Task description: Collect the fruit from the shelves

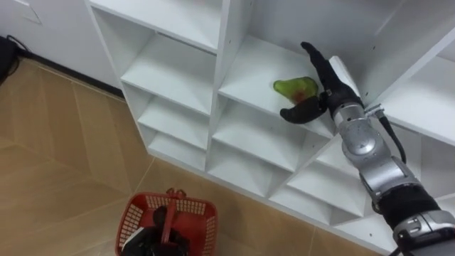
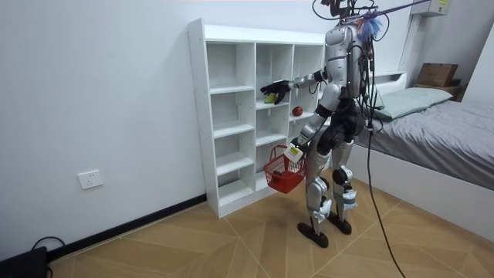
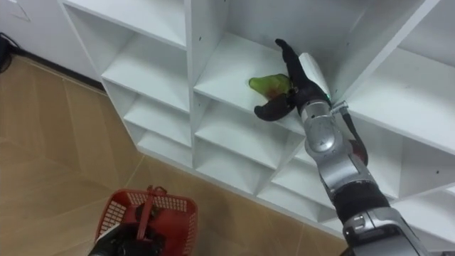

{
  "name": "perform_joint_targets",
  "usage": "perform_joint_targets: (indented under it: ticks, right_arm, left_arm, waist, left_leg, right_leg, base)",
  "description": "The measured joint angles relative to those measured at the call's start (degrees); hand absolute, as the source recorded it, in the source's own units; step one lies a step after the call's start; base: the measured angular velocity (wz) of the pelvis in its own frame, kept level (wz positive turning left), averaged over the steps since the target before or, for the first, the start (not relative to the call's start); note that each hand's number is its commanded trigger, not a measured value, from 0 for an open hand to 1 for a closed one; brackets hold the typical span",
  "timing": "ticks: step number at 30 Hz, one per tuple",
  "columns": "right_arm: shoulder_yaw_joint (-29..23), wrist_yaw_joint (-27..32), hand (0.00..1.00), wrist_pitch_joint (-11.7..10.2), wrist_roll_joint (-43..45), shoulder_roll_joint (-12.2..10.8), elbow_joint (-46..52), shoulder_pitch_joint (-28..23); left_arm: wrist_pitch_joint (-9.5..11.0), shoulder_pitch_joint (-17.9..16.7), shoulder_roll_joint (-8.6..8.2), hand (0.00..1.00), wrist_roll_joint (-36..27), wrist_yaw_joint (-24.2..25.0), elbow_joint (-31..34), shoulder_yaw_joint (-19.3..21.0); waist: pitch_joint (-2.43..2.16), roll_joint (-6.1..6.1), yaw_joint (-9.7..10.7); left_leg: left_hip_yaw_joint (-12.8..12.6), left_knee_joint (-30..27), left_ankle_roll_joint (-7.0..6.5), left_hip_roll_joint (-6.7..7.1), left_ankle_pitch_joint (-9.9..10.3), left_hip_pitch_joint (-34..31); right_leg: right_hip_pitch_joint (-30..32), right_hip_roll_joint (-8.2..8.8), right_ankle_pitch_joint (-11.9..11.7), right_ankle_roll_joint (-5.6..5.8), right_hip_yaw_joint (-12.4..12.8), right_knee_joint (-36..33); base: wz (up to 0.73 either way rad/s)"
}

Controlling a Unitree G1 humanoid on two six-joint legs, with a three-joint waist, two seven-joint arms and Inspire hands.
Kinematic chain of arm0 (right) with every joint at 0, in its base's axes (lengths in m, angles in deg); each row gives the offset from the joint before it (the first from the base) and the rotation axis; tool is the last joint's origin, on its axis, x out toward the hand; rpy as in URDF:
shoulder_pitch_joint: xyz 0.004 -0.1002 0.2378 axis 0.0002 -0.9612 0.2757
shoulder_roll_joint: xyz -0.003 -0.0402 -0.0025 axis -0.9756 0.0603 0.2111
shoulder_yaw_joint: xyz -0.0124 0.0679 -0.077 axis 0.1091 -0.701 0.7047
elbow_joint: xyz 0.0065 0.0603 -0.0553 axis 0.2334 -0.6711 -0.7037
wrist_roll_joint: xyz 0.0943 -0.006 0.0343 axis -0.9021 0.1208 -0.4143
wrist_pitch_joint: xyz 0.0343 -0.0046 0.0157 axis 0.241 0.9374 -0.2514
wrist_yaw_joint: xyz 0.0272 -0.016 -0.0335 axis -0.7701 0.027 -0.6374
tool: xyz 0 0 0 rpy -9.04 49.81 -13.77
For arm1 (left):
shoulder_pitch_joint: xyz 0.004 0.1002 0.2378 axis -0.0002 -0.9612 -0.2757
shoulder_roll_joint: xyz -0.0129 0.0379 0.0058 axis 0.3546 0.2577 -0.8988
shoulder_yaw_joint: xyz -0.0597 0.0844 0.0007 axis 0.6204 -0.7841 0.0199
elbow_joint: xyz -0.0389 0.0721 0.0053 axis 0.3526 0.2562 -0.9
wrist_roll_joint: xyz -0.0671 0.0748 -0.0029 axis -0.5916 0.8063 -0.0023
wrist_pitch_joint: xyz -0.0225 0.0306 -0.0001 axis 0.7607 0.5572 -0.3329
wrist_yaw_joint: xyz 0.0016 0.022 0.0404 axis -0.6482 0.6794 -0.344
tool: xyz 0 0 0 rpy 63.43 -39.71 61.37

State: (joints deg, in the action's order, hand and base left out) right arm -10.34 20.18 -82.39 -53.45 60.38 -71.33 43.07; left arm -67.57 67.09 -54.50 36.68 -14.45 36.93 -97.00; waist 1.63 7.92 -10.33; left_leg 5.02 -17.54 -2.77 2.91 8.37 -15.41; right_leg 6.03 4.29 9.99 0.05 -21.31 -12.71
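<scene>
A green fruit (image 1: 296, 87) lies on a middle shelf of the white closet (image 1: 186, 67). My right hand (image 1: 325, 84) reaches into that compartment and stands open, its fingers straight behind the fruit and its thumb (image 1: 301, 112) in front of it. Whether it grips the fruit I cannot tell. A red fruit (image 2: 296, 111) rests on a shelf one compartment over, lower down. My left hand (image 1: 155, 240) hangs low and is shut on the handle (image 1: 170, 212) of a red basket (image 1: 197, 213) held above the floor. I stand close to the closet's front.
The closet's other compartments (image 1: 174, 121) are bare white shelves. Wooden floor (image 1: 64, 149) lies to my left and below. In the room view a bed (image 2: 432, 127) stands behind me at the room view's right.
</scene>
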Motion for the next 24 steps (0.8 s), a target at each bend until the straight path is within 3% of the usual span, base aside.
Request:
perform_joint_targets:
  ticks: [17,24]
  right_arm:
    - [-0.1,-0.3,0.00,0.3,0.6,0.0,-2.1,1.4]
    - [-0.5,-2.9,0.00,0.6,0.7,0.1,-2.2,1.7]
  left_arm:
    - [-0.9,0.1,0.00,1.00,-0.2,0.1,0.1,-0.1]
    - [-1.1,0.1,-0.01,1.00,-0.1,0.1,0.1,-0.1]
  waist:
    - [0.19,-0.27,0.0]
    - [0.20,-0.33,0.1]
  left_leg:
    - [0.0,0.2,0.00,0.03,0.0,-0.1]
    - [0.0,0.3,0.02,0.03,-0.1,0.1]
  right_leg:
    - [0.0,0.03,0.0,0.00,0.0,-0.1]
    - [0.0,-0.04,0.0,0.00,0.4,-0.1]
  base:
    - [0.00]
    - [0.00]
